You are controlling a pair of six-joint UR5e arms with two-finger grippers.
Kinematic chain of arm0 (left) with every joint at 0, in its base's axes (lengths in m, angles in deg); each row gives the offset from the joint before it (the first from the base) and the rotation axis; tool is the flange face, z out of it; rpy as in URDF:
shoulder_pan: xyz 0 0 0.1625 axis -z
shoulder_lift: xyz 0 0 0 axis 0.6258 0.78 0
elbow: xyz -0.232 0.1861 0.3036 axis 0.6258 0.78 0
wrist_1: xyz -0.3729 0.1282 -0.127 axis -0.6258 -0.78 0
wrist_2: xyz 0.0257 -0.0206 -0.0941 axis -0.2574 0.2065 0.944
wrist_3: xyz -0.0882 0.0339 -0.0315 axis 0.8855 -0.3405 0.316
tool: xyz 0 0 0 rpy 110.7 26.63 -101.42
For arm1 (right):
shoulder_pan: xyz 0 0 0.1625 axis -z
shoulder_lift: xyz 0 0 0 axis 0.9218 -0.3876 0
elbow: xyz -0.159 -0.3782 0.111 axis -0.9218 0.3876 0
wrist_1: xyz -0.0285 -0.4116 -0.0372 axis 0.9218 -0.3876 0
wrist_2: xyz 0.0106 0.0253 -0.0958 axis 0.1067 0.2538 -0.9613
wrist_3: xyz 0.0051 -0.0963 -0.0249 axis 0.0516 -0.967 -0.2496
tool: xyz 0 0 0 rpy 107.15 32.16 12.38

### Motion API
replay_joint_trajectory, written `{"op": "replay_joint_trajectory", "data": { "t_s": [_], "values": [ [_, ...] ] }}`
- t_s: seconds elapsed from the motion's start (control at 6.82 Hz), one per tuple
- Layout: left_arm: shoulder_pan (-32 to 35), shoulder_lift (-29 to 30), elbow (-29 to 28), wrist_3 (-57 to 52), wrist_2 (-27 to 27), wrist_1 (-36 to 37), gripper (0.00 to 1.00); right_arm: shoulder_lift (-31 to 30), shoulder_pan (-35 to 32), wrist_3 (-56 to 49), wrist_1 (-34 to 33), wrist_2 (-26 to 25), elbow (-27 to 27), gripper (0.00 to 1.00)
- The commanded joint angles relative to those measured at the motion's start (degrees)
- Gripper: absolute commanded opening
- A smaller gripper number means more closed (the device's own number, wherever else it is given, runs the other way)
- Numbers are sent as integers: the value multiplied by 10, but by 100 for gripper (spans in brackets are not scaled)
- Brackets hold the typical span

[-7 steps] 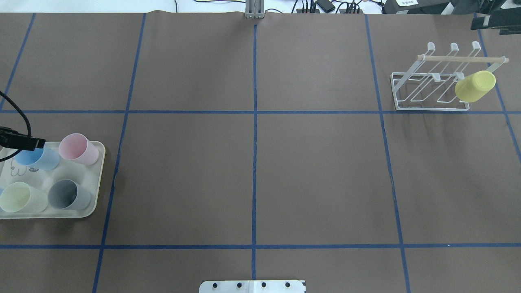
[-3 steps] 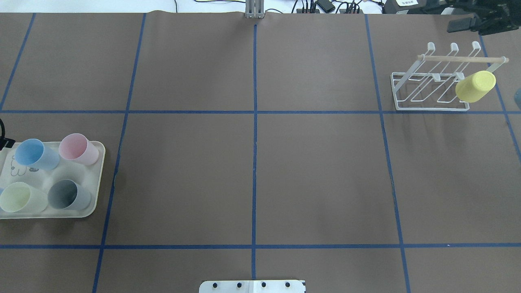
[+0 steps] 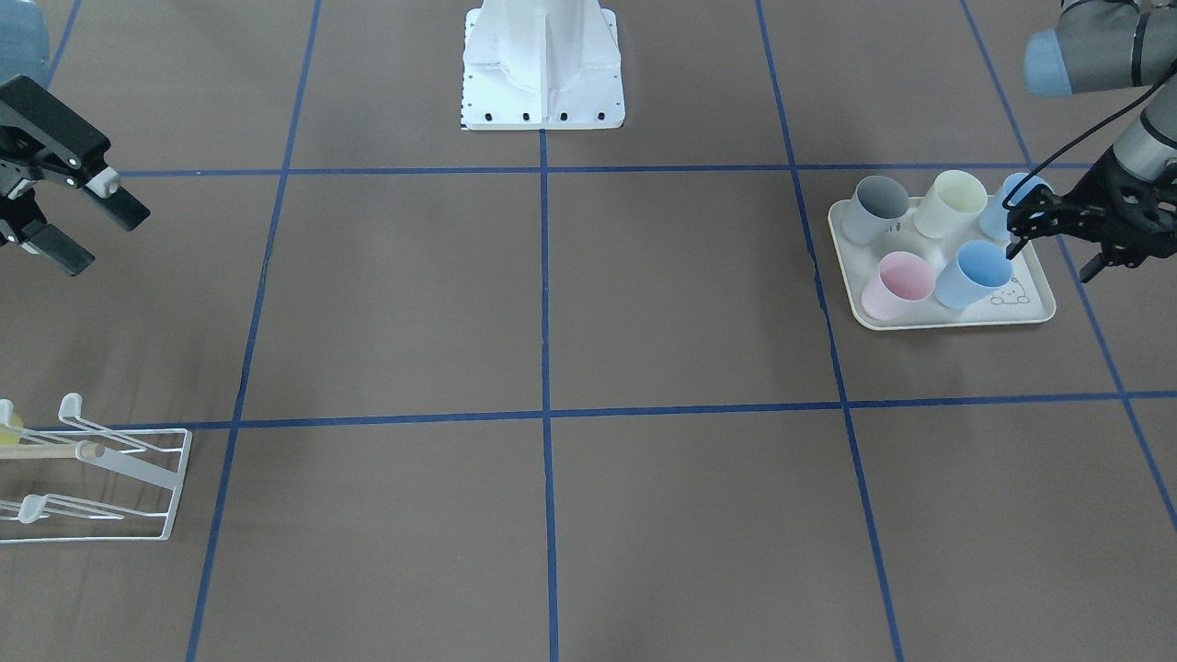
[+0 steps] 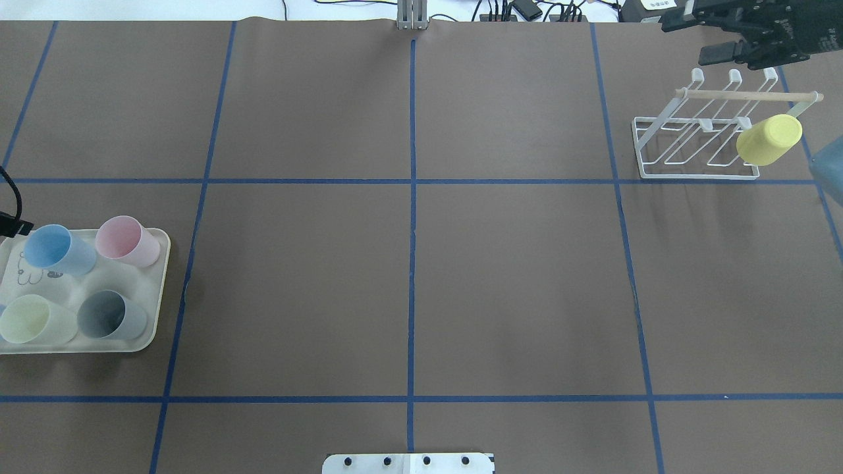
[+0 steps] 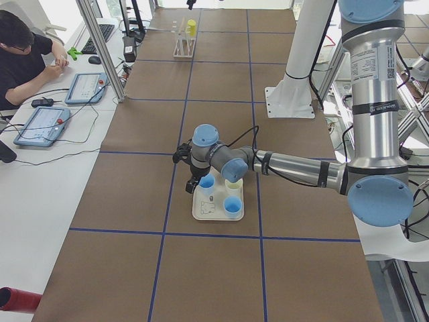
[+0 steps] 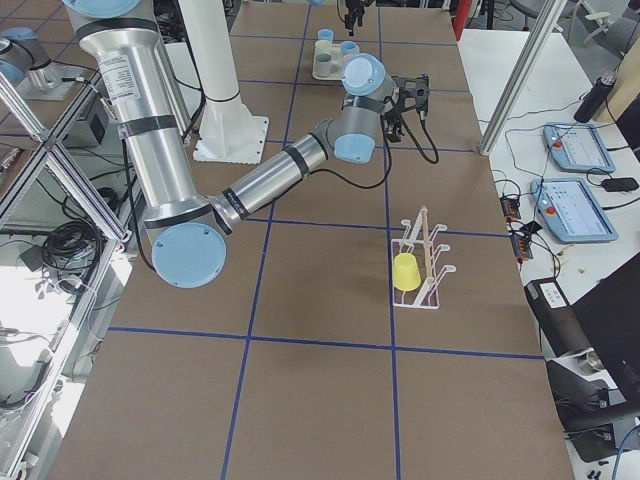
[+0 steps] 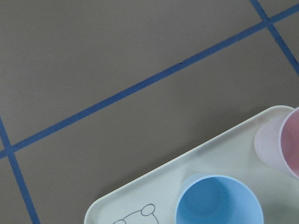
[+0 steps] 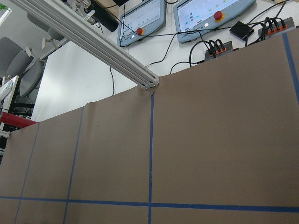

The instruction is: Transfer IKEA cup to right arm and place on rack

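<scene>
Several IKEA cups stand on the cream tray [image 4: 157, 289] at the table's left: blue [image 4: 56, 249], pink [image 4: 126, 240], pale yellow [image 4: 31, 319] and grey [image 4: 108, 315]. My left gripper [image 3: 1051, 262] hovers open and empty at the tray's outer edge, beside the blue cup [image 3: 975, 271]; its wrist view looks down on that blue cup [image 7: 217, 203]. The white wire rack [image 4: 698, 148] stands far right with a yellow cup [image 4: 769, 139] hung on its right prong. My right gripper [image 4: 698, 38] hangs open and empty above the table beyond the rack.
The robot base [image 3: 542, 64] stands at mid-table on the near side. A blue elbow joint [image 4: 831, 170] of the right arm pokes in at the right edge. A person [image 5: 20, 54] sits at a side desk with tablets. An aluminium post [image 4: 412, 16] rises at the far edge.
My left gripper drew back leftward from over the blue cup and is almost out of the overhead view. The right gripper moved left into view behind the rack.
</scene>
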Motion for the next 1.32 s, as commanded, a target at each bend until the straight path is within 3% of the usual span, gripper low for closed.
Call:
{"op": "replay_joint_trajectory", "data": {
  "t_s": [0.0,0.88,1.03,1.17],
  "values": [
    [0,13,-34,3,20,-1,100,0,1,0,0,0,0,99],
    [-39,20,-43,35,20,3,100,-4,1,-3,1,1,6,99],
    [-47,21,-46,35,20,2,79,-5,1,-5,0,1,8,99],
    [-47,20,-48,31,20,3,12,-4,0,-5,0,1,8,99]
  ]
}}
